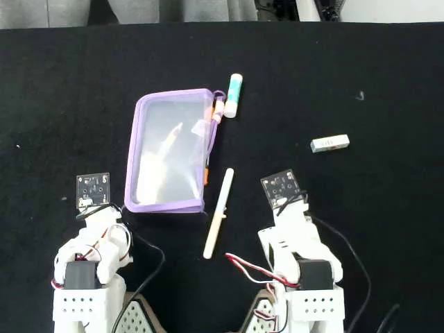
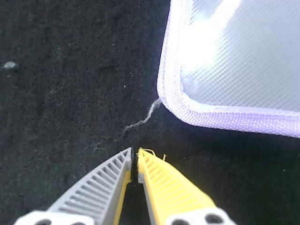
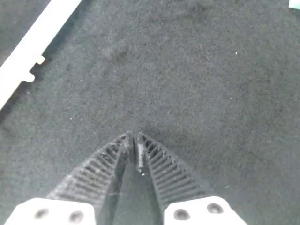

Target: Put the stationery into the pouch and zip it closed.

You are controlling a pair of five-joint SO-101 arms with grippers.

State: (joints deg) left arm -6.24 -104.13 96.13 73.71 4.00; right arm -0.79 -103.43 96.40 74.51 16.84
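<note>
Both claws pinched together, empty: left gripper [image 2: 134,154] near the pouch [image 2: 225,115] corner, right gripper [image 3: 134,138] near the white pen [image 3: 33,47] (eraser [image 1: 329,143] well apart).

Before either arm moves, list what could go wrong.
The pen lies right beside the pouch; grabbing it may snag the pouch's edge. The glue stick is round and could roll away if nudged. The eraser is small and low, so a grasp might slip off it.
</note>
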